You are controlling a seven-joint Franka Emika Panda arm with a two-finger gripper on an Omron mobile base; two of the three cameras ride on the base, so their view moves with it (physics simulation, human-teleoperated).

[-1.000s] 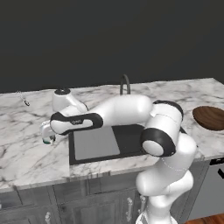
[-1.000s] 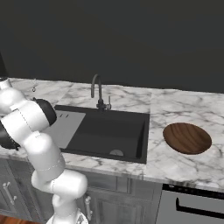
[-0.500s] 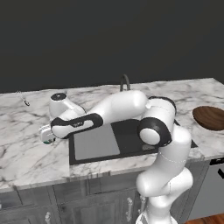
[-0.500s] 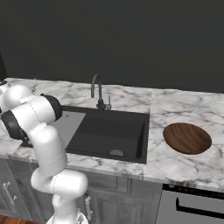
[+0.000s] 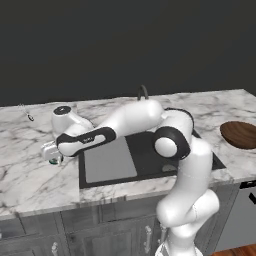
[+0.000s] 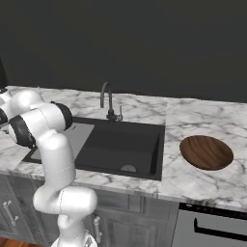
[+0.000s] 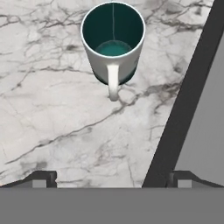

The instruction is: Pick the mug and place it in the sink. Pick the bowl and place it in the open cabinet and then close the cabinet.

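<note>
The mug (image 7: 113,43) stands upright on the marble counter, white outside and teal inside, its handle (image 7: 113,83) turned toward my hand. My gripper (image 7: 113,180) is open above it, with one fingertip (image 7: 43,178) on each side and nothing between them. In the left base view the gripper (image 5: 50,151) hovers low over the counter just left of the sink (image 5: 150,155), and the mug (image 5: 53,161) peeks out beneath it. The sink's black rim (image 7: 183,100) runs along the right of the hand view. The dark wooden bowl (image 5: 240,134) (image 6: 206,152) lies on the counter right of the sink (image 6: 120,144). The cabinet is below the counter.
A dark arched faucet (image 6: 107,99) rises behind the basin. The grey drainboard (image 5: 109,160) lies right beside the mug. A small wire-like object (image 5: 27,114) rests at the counter's far left. Grey drawers and an appliance front (image 6: 212,226) sit below the counter.
The arm has stretched a little further left, its elbow sliding left over the sink. The hand has hardly moved and the gripper has stayed open. Mug and bowl are where they were.
</note>
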